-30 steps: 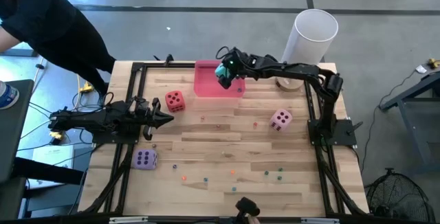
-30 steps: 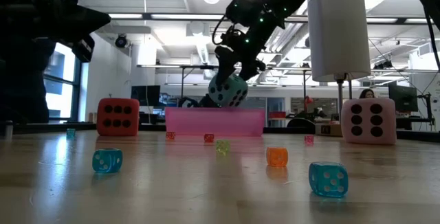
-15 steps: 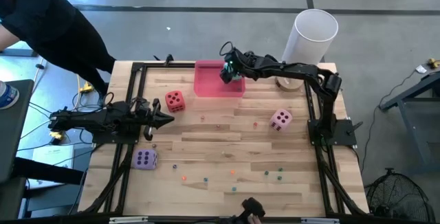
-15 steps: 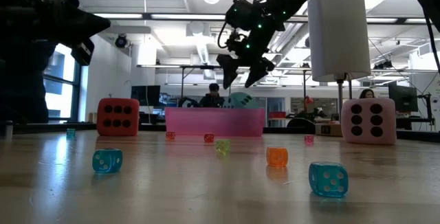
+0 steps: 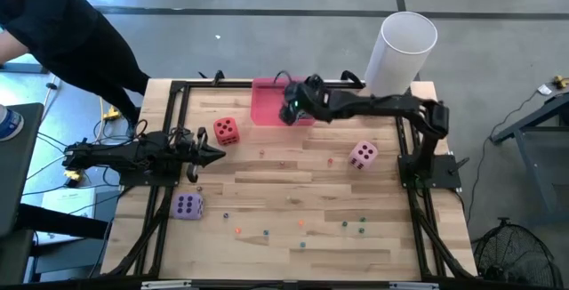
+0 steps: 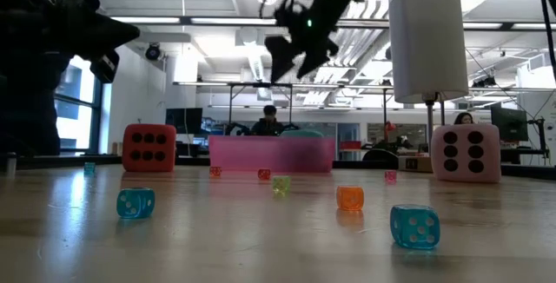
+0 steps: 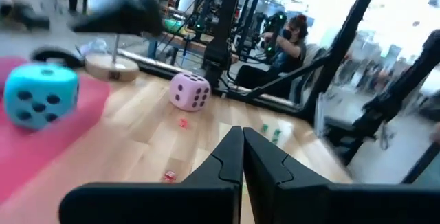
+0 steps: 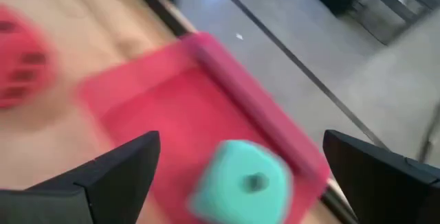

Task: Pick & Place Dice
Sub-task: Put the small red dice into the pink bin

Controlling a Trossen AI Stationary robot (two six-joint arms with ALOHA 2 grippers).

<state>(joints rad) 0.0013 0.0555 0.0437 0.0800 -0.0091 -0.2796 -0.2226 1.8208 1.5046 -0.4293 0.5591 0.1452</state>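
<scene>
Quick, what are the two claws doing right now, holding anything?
Left gripper: shut, holding nothing, at the table's left side.
Right gripper: open, holding nothing, above the teal die lying in the pink tray.

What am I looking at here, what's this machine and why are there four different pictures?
It is a robot with two dark arms at a wooden table. One camera looks straight down, one sits at table level, and one rides on each wrist. Big soft dice lie around: red die, pink die, purple die, with tiny coloured dice between. The right end effector hangs open over the pink tray, where the teal die lies. The left end effector waits shut. Nothing is held.
</scene>
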